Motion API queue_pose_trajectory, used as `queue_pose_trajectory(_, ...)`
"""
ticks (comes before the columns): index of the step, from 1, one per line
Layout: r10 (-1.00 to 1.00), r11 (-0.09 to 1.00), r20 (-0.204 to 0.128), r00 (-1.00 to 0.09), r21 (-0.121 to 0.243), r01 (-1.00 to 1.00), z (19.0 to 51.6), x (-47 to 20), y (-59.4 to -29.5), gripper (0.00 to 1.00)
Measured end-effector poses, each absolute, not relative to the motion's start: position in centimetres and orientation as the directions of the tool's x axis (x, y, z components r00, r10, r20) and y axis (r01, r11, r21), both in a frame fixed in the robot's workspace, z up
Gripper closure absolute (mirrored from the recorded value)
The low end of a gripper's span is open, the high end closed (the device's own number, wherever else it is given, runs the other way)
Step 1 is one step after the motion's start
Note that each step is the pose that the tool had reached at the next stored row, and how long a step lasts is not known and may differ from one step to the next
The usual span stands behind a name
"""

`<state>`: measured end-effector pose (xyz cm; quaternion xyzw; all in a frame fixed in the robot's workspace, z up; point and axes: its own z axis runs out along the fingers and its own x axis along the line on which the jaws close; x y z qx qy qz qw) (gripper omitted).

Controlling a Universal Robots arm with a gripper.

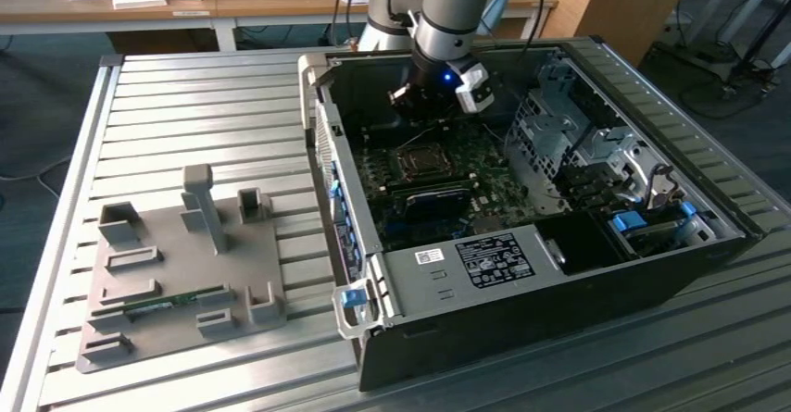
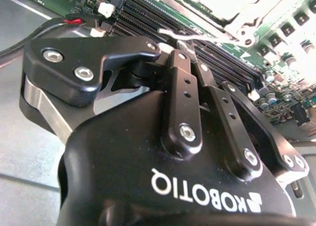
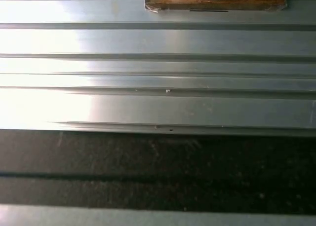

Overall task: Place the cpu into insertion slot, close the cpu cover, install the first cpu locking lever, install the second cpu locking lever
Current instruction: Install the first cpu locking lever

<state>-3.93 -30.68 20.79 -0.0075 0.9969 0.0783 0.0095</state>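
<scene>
Black gripper [image 2: 187, 53] narrow, at thin silvery lever [image 2: 195, 37] beside square silvery cpu cover [image 2: 242, 19]; we fear lever slipping, springing back.

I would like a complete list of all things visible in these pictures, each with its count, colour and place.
table: one, silvery, slatted, under everything
computer case: one, black, open, on the table at the exterior view's right
motherboard: one, green, inside the case
cpu cover: one, silvery frame, on the motherboard below the tool
labelled box: one, grey with white label, inside the case's near end
fixture tray: one, grey, on the table at the exterior view's left
small board: one, green, lying in the tray
desk: one, wooden, behind the table
arm: one, grey and blue, reaching into the case
tool: one, black, above the motherboard
</scene>
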Motion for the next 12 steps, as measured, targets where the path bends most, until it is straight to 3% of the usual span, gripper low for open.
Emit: queue_pose_trajectory(12, -0.013, 0.987, -0.021, -1.0, 0.158, -0.016, 21.8, -3.96, -30.66, 0.89)
